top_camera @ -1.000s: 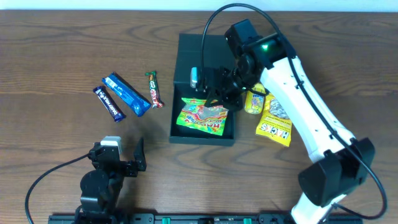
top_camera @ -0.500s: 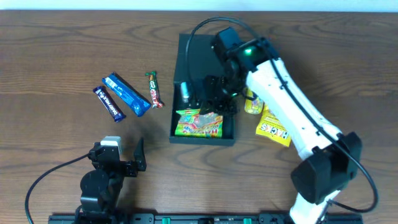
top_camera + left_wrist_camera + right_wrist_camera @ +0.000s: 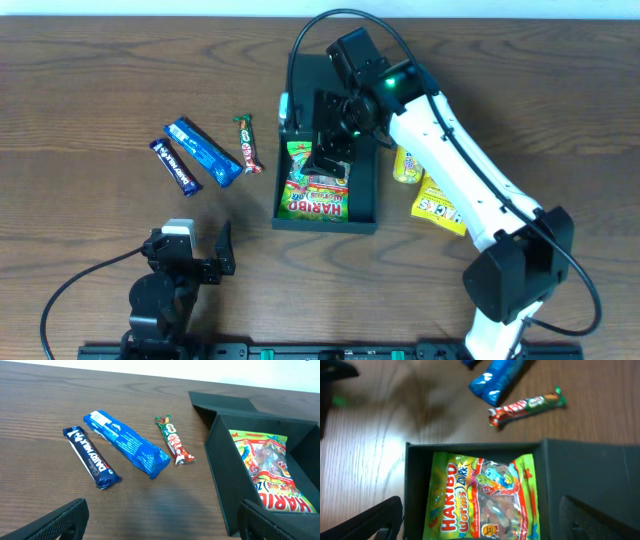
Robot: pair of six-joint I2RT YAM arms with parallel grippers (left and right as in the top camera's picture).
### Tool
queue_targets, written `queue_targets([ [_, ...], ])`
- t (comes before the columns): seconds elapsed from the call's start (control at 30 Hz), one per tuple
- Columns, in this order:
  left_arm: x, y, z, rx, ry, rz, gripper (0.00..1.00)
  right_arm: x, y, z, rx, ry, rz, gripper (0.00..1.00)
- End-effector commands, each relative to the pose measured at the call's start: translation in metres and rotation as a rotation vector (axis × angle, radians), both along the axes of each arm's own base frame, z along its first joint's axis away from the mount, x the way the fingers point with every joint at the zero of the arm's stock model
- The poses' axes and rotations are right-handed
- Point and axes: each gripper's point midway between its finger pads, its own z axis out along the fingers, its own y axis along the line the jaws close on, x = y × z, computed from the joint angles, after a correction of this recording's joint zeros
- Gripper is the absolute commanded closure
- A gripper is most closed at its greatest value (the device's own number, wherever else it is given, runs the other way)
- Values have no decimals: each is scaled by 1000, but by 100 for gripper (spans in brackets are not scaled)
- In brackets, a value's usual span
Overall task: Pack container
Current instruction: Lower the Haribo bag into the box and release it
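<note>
Container (image 3: pixel 363 202) lies beneath our spread right tool (image 3: pixel 332 150), long axis front-to-back; our left tool (image 3: pixel 160 522), also spread, sits nearer the bars (image 3: pixel 205 152).

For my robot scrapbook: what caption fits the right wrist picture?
Haribo worms bag lying inside the dark container, red-green bar and blue packet on the table beyond.

Overhead: right arm (image 3: pixel 445 150) covers container (image 3: pixel 325 224) far end and Haribo bag (image 3: pixel 318 197) top; yellow packets (image 3: pixel 438 207) partly under it. Right wrist: blue bar (image 3: pixel 499 377) cut by top edge, bag bottom cropped.
</note>
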Motion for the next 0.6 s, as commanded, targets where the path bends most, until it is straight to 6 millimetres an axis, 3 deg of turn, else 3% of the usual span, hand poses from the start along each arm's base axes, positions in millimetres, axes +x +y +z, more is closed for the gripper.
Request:
queue_targets([
  [0.0, 0, 1, -10, 21, 18, 0, 5, 13, -1, 19, 5, 9, -154, 2],
  [0.07, 0, 1, -10, 21, 18, 0, 5, 13, -2, 18, -1, 18, -178, 27],
  [0.13, 0, 1, -10, 21, 18, 0, 5, 12, -3, 9, -11, 51, -204, 59],
  [0.17, 0, 1, -10, 21, 18, 0, 5, 12, -3, 1, -19, 76, -225, 80],
  [0.2, 0, 1, -10, 21, 18, 0, 5, 12, -3, -6, -23, 98, -245, 93],
  [0.23, 0, 1, -10, 21, 18, 0, 5, 13, -3, -14, -31, 123, -274, 98],
  [0.37, 0, 1, -10, 21, 18, 0, 5, 20, -9, -41, -84, 211, -434, 99],
  [0.47, 0, 1, -10, 21, 18, 0, 5, 23, -10, -39, -76, 238, -502, 99],
  [0.57, 2, 7, -6, 51, -1, 25, 5, 19, -20, -16, -53, 260, -576, 99],
])
